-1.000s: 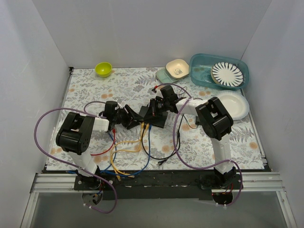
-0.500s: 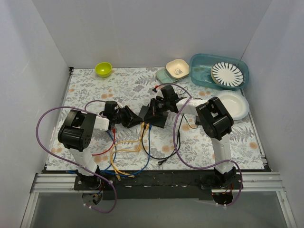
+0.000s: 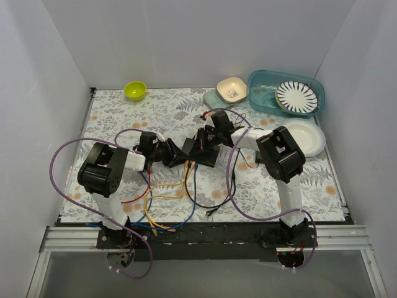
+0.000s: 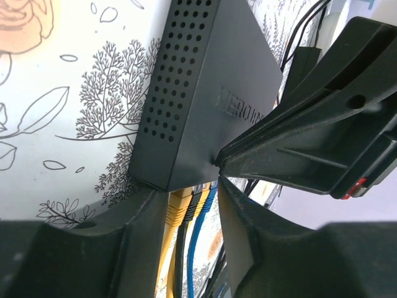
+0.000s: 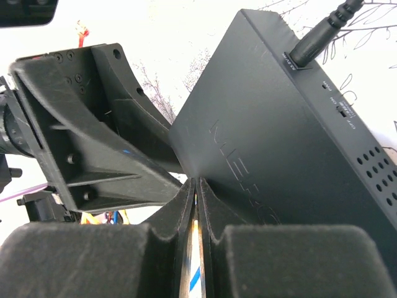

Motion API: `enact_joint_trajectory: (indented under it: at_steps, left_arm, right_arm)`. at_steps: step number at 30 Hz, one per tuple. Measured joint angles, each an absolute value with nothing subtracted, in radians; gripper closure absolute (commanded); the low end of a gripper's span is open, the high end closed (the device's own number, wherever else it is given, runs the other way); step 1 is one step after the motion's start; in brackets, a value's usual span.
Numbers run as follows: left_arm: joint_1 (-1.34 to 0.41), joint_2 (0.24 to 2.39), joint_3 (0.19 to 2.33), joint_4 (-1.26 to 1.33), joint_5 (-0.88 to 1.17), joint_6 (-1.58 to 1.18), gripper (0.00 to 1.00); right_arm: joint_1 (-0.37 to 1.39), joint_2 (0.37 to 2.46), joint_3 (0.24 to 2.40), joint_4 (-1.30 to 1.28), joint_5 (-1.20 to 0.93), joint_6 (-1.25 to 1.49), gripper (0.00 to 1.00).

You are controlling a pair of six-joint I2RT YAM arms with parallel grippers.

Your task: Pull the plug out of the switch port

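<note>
The switch [image 3: 202, 149] is a flat black box at mid-table; it also shows in the left wrist view [image 4: 205, 93] and the right wrist view [image 5: 291, 143]. Several plugs sit in its near edge: yellow [image 4: 177, 205], black [image 4: 196, 200], a second yellow and blue [image 4: 209, 197]. My left gripper [image 4: 189, 194] is open, its fingers astride this row of plugs right at the sockets; from above it [image 3: 178, 155] sits at the switch's left near corner. My right gripper [image 5: 196, 183] is shut and empty, its tips pressed on the switch's top; it also shows from above [image 3: 208, 140].
Yellow, blue, black and red cables [image 3: 167, 198] loop over the near mat. A black power lead [image 5: 316, 37] plugs into the switch's far edge. A green bowl [image 3: 135, 90], a cream dish [image 3: 231, 90], a teal tub [image 3: 263, 102] holding a striped plate, and a white plate [image 3: 307, 136] stand at the back.
My left gripper has partly closed at the switch's near edge and the plugs. The right gripper and the switch have stayed in place.
</note>
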State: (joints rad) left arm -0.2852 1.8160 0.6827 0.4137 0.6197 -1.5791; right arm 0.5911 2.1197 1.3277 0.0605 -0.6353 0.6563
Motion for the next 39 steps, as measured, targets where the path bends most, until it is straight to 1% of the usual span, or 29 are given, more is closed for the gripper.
enact_joint_trajectory:
  at_steps: [5,10,11,12,14,16,18,23,25,26,29,36,38,39]
  left_arm:
    - [-0.289,1.827,0.683,0.413,0.622,-1.573,0.78]
    - [-0.285,1.837,0.690,0.413,0.640,-1.568,0.88]
    - [-0.285,1.840,0.692,0.416,0.645,-1.568,0.89]
    - [-0.285,1.843,0.694,0.419,0.648,-1.567,0.87]
    - [-0.285,1.845,0.695,0.420,0.650,-1.567,0.80]
    - [-0.285,1.845,0.695,0.421,0.651,-1.567,0.66]
    - [-0.285,1.845,0.695,0.422,0.650,-1.561,0.63]
    - [-0.285,1.848,0.694,0.438,0.666,-1.550,0.62]
    - [-0.286,1.848,0.693,0.438,0.667,-1.542,0.66]
    - [-0.286,1.847,0.693,0.437,0.667,-1.538,0.72]
    - [-0.285,1.847,0.691,0.429,0.665,-1.525,0.79]
    - [-0.285,1.844,0.689,0.427,0.668,-1.494,0.85]
    - [-0.285,1.844,0.690,0.425,0.669,-1.487,0.84]
    - [-0.285,1.843,0.690,0.424,0.670,-1.485,0.72]
  right_arm:
    - [0.591,2.120,1.332,0.056,-0.635,0.659,0.87]
    - [0.590,2.121,1.333,0.052,-0.635,0.659,0.87]
    - [0.590,2.121,1.333,0.052,-0.635,0.659,0.87]
    - [0.589,2.121,1.333,0.052,-0.635,0.659,0.87]
    - [0.589,2.122,1.333,0.052,-0.635,0.659,0.87]
    - [0.589,2.122,1.333,0.052,-0.635,0.659,0.87]
    - [0.589,2.122,1.335,0.051,-0.635,0.659,0.87]
    - [0.589,2.129,1.346,0.043,-0.636,0.659,0.87]
    - [0.589,2.130,1.348,0.043,-0.635,0.659,0.87]
    - [0.589,2.130,1.348,0.043,-0.635,0.659,0.87]
    - [0.589,2.131,1.352,0.040,-0.635,0.659,0.87]
    - [0.589,2.133,1.354,0.037,-0.636,0.659,0.87]
    - [0.589,2.133,1.354,0.037,-0.636,0.659,0.87]
    - [0.589,2.133,1.354,0.037,-0.636,0.659,0.87]
